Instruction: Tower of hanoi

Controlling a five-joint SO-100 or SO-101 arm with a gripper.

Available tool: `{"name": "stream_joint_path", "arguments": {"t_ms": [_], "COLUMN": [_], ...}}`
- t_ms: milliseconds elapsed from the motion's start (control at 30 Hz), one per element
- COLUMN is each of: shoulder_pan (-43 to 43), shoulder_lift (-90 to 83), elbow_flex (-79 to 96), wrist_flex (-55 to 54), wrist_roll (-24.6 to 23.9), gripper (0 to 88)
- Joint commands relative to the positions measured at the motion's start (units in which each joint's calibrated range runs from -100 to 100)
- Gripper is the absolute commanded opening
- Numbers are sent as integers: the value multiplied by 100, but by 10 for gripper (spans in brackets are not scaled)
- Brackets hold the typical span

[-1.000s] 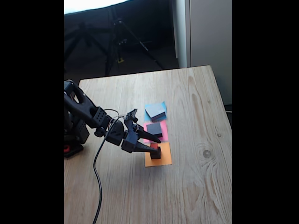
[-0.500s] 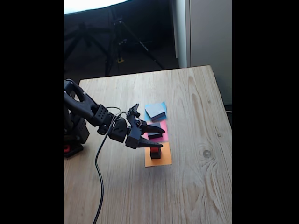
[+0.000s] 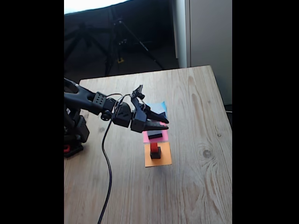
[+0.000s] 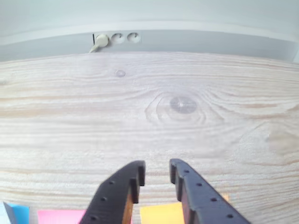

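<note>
My hand [image 3: 161,122] hung in the air above the pink paper square [image 3: 155,136], and it held nothing. In the wrist view the two fingers [image 4: 122,191] were near together, with only a narrow gap between the tips, and nothing was in this gap. I judge the hand was lifted so that it passed over the blocks without knocking them.

In the fixed view the three paper squares lay in one line on the tabletop [image 3: 196,186], and I think they mark the three places of the game. The orange paper square [image 3: 159,160] lay at 6 o'clock from my hand. On it stood the small black cube [image 3: 156,153] with the tiny red cube [image 3: 153,146] on top of it, smaller on bigger, as the rule asks. The medium black block [image 3: 154,135] lay flat on the pink square, just under my fingertips. The blue paper square [image 3: 160,107] was at 12 o'clock from the pink one, partly hidden behind my hand, and I could not tell from there what lay on it.

In the wrist view I looked mostly over bare wood, with the edges of the coloured papers at 6 o'clock, below my fingers.
</note>
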Motion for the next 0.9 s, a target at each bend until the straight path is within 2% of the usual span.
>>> {"name": "stream_joint_path", "arguments": {"t_ms": [0,233,467,667,867], "shoulder_pan": [-186,-487,-780,-939,-972], "shoulder_lift": [-843,-1350,-1486,-1365,-1365], "elbow_flex": [-697,-2088,-3670,-5134,-5752], "wrist_flex": [2004,5120,7378,8835,9361], "wrist_roll": [87,87,87,87,87], "gripper": [4,4,4,4,4]}}
